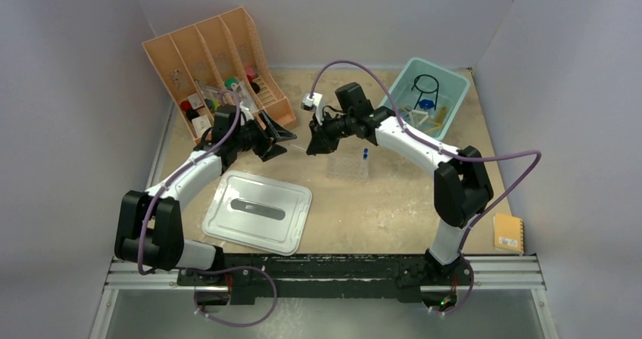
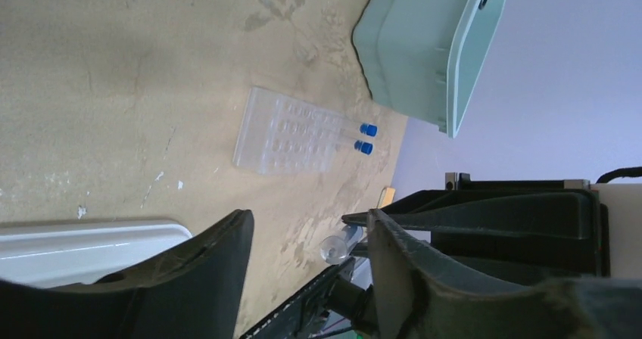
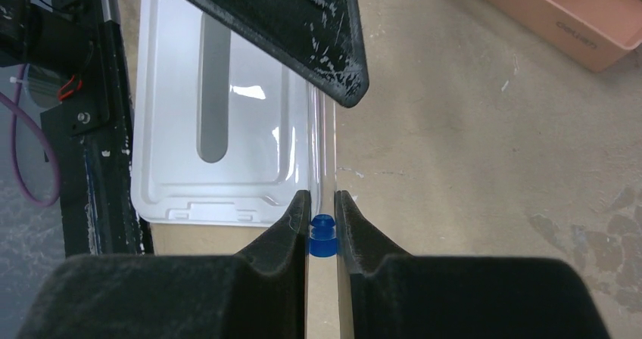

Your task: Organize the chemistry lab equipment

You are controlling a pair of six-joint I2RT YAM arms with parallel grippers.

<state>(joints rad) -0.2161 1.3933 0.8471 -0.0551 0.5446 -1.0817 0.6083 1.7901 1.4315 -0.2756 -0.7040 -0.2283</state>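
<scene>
Two capped tubes (image 2: 366, 130) sit at one edge of the rack (image 2: 284, 131) on open table (image 1: 378, 210), between lid (image 1: 257, 210) and bin (image 1: 456, 89). Right end effector (image 3: 322, 203) is clamped on a tube (image 3: 322, 237) at its blue-capped end. Left end effector (image 2: 310, 218) stands apart, with the tube's clear end between its jaws, partly hidden.

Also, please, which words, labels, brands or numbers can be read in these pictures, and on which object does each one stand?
No text can be read with certainty.
Embossed brand word on the wall of the peach organizer, right wrist view: too blurred to read.
White label on the small yellow pad: too small to read.
White tags on the small items inside the organizer: too small to read.
</scene>
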